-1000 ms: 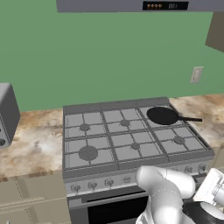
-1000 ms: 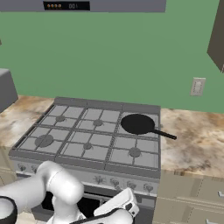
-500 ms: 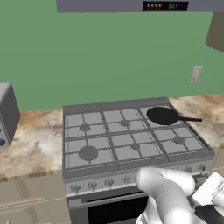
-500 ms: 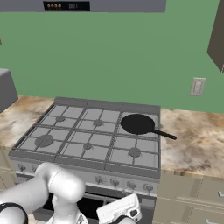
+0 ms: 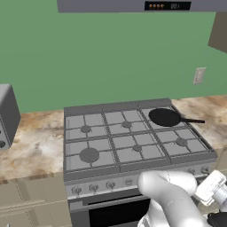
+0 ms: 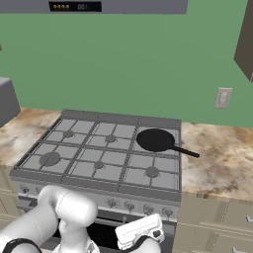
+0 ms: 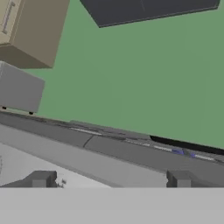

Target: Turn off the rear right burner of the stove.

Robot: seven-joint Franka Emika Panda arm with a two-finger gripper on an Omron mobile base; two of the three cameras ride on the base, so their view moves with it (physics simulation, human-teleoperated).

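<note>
**Tool low at the stove front, burner under a pan**

You have the stove (image 5: 133, 146) set into the marbled surface (image 5: 35, 146). The rear right burner (image 6: 157, 146) sits at the stove's back right corner — a black frying pan (image 6: 155, 140) covers it. Your tool (image 7: 109, 183) is low, facing the stove's front edge; its fingertips (image 7: 41, 179) stand well apart, holding nothing. A microwave (image 5: 6, 117) stands at the surface's left edge.

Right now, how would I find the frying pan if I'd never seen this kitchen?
Look for the wide grey stove against the green wall. The frying pan sits on its back row, on the rightmost of the three squares. It is the one flat black round thing there, and its thin handle pointing right sets it apart from the grey grates.
</note>
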